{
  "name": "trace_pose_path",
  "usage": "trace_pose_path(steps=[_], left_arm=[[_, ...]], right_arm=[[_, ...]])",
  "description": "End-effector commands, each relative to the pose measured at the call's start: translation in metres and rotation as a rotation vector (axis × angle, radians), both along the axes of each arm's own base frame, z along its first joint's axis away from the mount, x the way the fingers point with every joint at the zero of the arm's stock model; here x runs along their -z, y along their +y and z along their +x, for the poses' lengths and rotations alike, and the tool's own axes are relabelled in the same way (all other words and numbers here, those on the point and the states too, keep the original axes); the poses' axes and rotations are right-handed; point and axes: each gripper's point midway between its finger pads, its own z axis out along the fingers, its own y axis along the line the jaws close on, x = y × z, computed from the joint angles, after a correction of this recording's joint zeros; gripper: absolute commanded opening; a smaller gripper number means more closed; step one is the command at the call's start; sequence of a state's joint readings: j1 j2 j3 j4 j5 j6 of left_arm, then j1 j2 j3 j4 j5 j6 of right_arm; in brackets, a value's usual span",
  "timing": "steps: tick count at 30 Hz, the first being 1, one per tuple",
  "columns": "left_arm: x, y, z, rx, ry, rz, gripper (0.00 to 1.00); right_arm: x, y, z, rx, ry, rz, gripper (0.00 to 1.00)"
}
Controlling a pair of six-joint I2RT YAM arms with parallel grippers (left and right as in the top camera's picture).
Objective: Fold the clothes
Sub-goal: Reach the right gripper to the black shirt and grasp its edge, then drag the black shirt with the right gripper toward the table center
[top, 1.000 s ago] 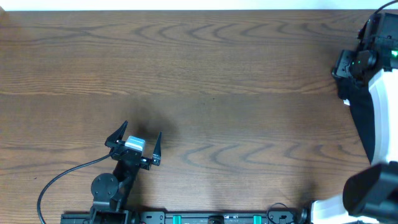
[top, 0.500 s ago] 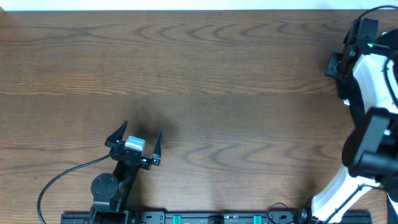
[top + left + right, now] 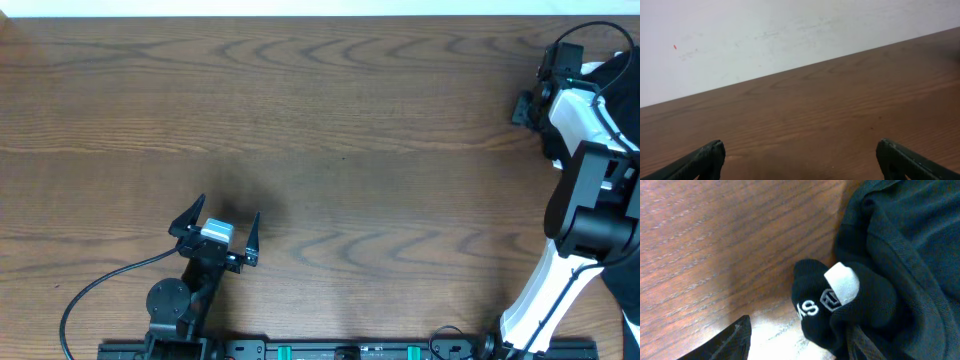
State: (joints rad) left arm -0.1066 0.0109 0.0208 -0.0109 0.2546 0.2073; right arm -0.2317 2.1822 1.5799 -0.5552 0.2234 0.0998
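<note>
A black garment [image 3: 900, 245] with a white label [image 3: 842, 282] and white embroidered letters lies bunched at the table's far right edge. In the right wrist view it fills the right half. My right gripper [image 3: 797, 347] is open and low over the table. A fold of the garment sits between the fingers, against the right one, and the left finger [image 3: 732, 340] is clear of it. In the overhead view the right gripper [image 3: 526, 106] is at the right edge and the arm hides most of the garment. My left gripper [image 3: 215, 232] is open and empty near the front left.
The brown wooden table [image 3: 330, 130] spans the overhead view. A black cable [image 3: 95, 285] runs from the left arm's base at the front edge. A white wall [image 3: 765, 35] lies beyond the table's far edge in the left wrist view.
My right arm has swung in over the right edge and its gripper has shifted slightly left. The left arm has not moved.
</note>
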Motion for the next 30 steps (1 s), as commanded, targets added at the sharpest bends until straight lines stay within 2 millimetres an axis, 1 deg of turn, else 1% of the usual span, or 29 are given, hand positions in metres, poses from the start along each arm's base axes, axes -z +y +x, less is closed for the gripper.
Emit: trace_pose_path(steps=[1, 4, 5, 6, 7, 13, 16, 18, 21, 25, 28, 30], left_arm=[[0.015, -0.002, -0.001, 0.010, 0.042, 0.010, 0.98], [0.015, -0.002, -0.001, 0.010, 0.042, 0.010, 0.98], [0.015, -0.002, -0.001, 0.010, 0.042, 0.010, 0.98], [0.015, -0.002, -0.001, 0.010, 0.042, 0.010, 0.98], [0.015, -0.002, -0.001, 0.010, 0.042, 0.010, 0.98], [0.015, -0.002, -0.001, 0.010, 0.042, 0.010, 0.98], [0.015, -0.002, -0.001, 0.010, 0.042, 0.010, 0.98], [0.015, -0.002, -0.001, 0.010, 0.042, 0.010, 0.98], [0.015, -0.002, -0.001, 0.010, 0.042, 0.010, 0.98], [0.015, -0.002, -0.001, 0.010, 0.042, 0.010, 0.98], [0.015, -0.002, -0.001, 0.010, 0.042, 0.010, 0.98], [0.015, -0.002, -0.001, 0.010, 0.042, 0.010, 0.98]], right_arm=[[-0.002, -0.021, 0.002, 0.041, -0.015, -0.027, 0.59], [-0.004, -0.026, 0.003, 0.051, -0.024, -0.040, 0.60], [-0.005, -0.027, 0.002, 0.053, -0.024, -0.043, 0.65], [-0.007, -0.027, 0.002, 0.054, -0.024, -0.043, 0.72], [-0.008, -0.027, 0.001, 0.055, -0.024, -0.043, 0.75], [-0.031, -0.028, 0.000, 0.057, -0.051, -0.050, 0.77], [-0.034, -0.027, -0.003, 0.057, -0.045, -0.049, 0.76], [-0.031, -0.027, -0.007, 0.058, -0.029, -0.044, 0.69], [-0.029, -0.029, -0.009, 0.063, -0.021, -0.042, 0.45], [-0.029, -0.032, -0.010, 0.069, -0.021, -0.042, 0.23], [-0.029, -0.033, -0.011, 0.071, -0.021, -0.042, 0.10], [-0.030, -0.033, -0.011, 0.071, -0.022, -0.042, 0.09]])
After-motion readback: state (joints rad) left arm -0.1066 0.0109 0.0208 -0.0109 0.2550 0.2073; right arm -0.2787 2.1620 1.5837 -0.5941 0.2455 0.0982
